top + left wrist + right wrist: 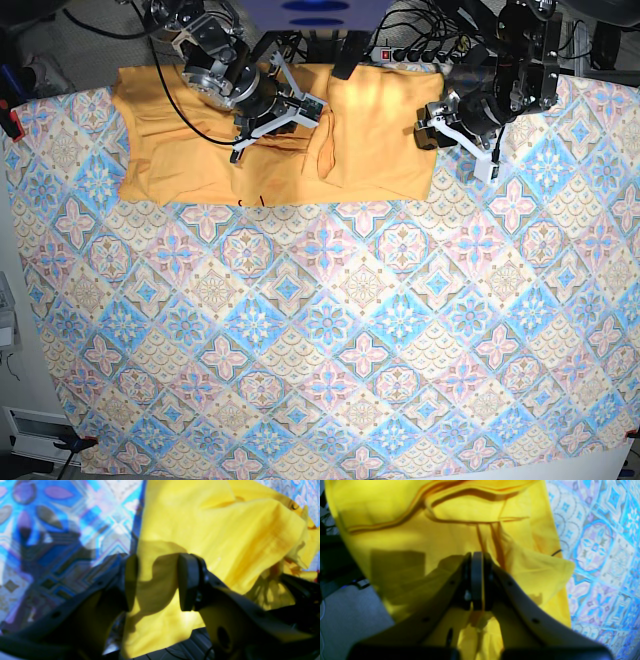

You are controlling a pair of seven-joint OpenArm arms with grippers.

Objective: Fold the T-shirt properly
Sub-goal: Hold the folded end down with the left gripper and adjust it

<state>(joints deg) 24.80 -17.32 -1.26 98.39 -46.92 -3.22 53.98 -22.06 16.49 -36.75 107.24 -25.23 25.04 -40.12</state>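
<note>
Right gripper point(477, 580): jaws together, clamped on a pinch of the T-shirt point(445, 537); a thin yellow line of cloth shows between the pads, and tight creases run from the pinch up toward the stacked hems beyond it. Judgement: it holds a fold edge so the layer can be carried over.

Left gripper point(156, 580): jaws apart, cloth lying between and under them, neither pad pressing it. Judgement: poised at the shirt's edge, not yet gripping.

T-shirt location: base view shows it spread along the far edge of the surface point(330, 330), reaching well past the right gripper, a bunched ridge just beside the right gripper point(285, 115), left gripper point(445, 120) at the opposite edge.

View notes: only the base view gives the whole outline; only the wrist views settle the jaws. Left wrist view shows a dark mark on a far fold.
</note>
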